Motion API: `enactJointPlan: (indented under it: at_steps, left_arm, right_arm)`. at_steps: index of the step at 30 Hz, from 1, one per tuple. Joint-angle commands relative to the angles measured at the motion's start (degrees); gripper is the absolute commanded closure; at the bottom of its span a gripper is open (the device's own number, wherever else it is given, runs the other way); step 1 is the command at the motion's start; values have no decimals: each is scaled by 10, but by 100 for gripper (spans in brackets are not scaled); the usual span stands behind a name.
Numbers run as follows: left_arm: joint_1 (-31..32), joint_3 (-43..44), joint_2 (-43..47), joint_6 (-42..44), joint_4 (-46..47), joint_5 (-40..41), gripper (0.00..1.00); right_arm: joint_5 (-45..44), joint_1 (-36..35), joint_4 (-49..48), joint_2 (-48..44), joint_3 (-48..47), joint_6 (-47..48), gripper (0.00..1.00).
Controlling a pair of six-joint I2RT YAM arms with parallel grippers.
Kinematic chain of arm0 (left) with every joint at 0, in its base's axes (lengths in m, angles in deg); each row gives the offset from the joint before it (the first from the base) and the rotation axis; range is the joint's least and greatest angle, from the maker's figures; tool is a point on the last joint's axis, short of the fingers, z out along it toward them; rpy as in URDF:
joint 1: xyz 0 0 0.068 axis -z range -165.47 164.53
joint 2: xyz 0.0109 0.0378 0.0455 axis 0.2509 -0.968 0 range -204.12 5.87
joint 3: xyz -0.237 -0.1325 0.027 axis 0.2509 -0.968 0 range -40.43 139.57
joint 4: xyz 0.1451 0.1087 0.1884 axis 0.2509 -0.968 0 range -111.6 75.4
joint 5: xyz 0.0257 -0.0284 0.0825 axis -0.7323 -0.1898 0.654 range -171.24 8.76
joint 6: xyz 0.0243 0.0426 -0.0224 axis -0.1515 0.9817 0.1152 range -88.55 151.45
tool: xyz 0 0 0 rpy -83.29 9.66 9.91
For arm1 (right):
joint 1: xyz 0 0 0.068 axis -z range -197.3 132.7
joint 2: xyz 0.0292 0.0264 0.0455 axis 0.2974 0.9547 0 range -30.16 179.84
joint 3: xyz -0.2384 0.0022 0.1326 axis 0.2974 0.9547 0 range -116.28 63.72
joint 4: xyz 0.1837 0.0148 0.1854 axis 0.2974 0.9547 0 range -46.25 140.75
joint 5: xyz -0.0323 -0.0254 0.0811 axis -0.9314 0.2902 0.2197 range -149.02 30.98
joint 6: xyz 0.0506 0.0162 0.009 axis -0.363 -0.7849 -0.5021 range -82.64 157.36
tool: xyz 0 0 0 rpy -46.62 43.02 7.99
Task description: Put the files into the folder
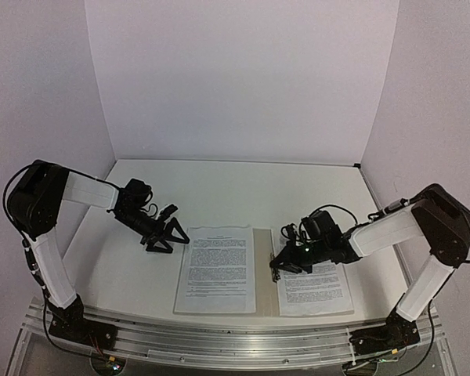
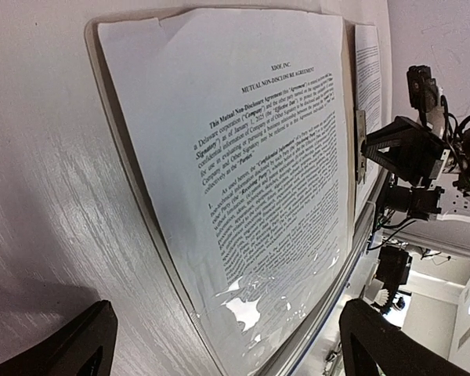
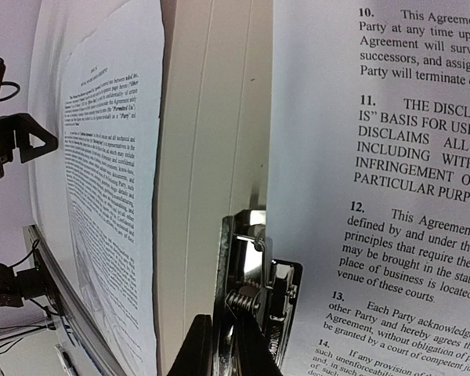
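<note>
The white table (image 1: 141, 270) carries the tan folder (image 1: 262, 270), opened flat so both halves can take paper; the files (image 1: 218, 266) lie on it, one sheet on its left half, the other on its right; on the folder's spine sits the metal spring fastener (image 3: 251, 266); the right arm's fingers (image 3: 200, 348) look pinched together on its plate, probably to work it; the left arm's fingers (image 2: 78, 348) hang spread wide just off the folder's left edge, holding nothing.

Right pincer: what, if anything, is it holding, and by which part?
The right pincer seems to pinch the folder's metal clip by its middle. The left pincer holds nothing.
</note>
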Motion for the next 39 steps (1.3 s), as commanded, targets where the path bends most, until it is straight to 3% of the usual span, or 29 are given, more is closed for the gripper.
enactJointPlan:
  at_steps: [1,12,19,30,33,39]
  left_arm:
    - [2,25,-5,22,-10,-2,0]
    - [16,2,-2,17,9,1,0]
    - [15,33,-1,36,-13,-1,0]
    - [51,31,16,-54,54,-100,1]
    - [52,40,26,-72,59,-120,10]
    - [54,67,33,-72,27,-124,43]
  right_arm:
    - [40,15,-13,-6,44,-19,100]
    - [73,20,-41,-64,45,-17,100]
    - [60,23,-39,-129,59,-33,100]
    - [63,24,-39,-108,37,-25,100]
    - [60,23,-38,-89,27,-23,100]
    - [63,17,-32,-21,-34,-11,97]
